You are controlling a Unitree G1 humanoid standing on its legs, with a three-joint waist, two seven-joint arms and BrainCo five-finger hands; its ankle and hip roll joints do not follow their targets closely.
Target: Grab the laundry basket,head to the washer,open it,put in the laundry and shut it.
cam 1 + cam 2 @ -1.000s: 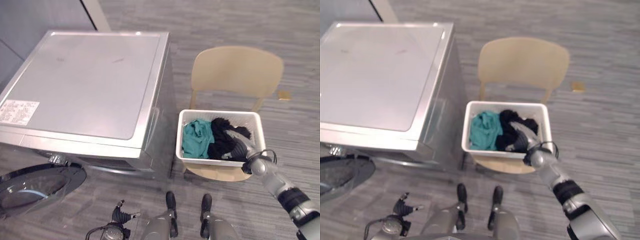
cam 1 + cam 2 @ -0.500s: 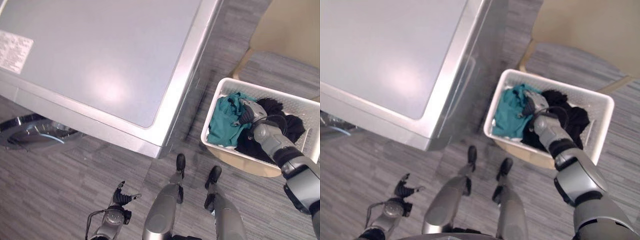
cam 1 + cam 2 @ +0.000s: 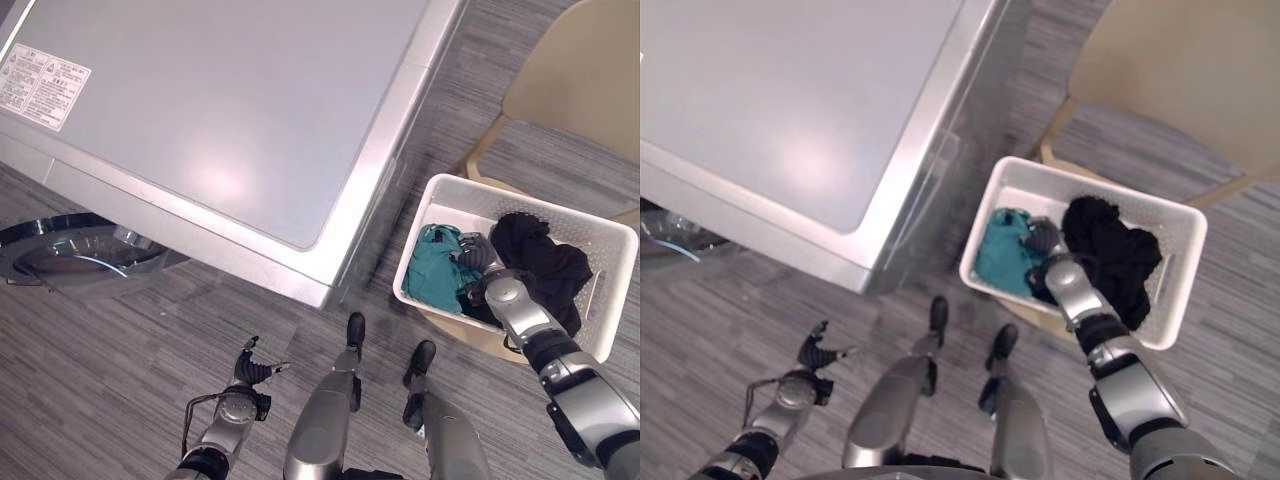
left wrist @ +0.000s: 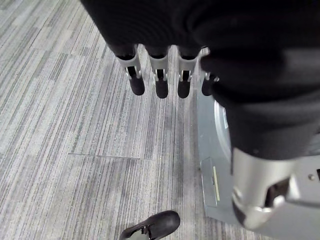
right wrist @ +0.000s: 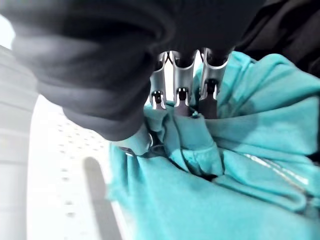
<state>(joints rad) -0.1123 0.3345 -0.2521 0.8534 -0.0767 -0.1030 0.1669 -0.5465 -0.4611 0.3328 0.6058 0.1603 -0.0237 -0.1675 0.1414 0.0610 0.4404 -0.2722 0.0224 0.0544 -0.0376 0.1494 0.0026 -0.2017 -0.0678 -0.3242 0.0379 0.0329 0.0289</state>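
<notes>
Change since earlier: a second ago the head camera saw the whole washer top and the chair upright in frame; the view has since swung, so the washer now fills the upper left and the basket sits at right. That is camera movement. The right hand itself has gone from the black clothing at the basket's near right over to the teal garment.
Right hand: the right hand [image 3: 478, 257] reaches into the basket from the lower right of the eye views; in its wrist view the fingers [image 5: 180, 81] press down into teal folds with the thumb alongside. The fingertips are buried in cloth, so I cannot tell whether they are closed on it.
Left hand: the left hand [image 3: 247, 374] hangs low at the lower left of the eye views, over the floor, fingers [image 4: 159, 77] relaxed and apart, holding nothing.
Laundry basket: the white laundry basket [image 3: 610, 300] rests on the seat of the chair [image 3: 585, 75], right of centre. Inside, the teal garment [image 3: 432, 278] lies on the side nearer the washer, and the black clothing [image 3: 540, 265] is heaped beside it, touching it.
Washer: the silver washer [image 3: 230, 120] stands just left of the basket; its round door [image 3: 70, 255] shows open at the left edge, below the top panel.
Floor: grey striped carpet [image 3: 120, 370] all round.
</notes>
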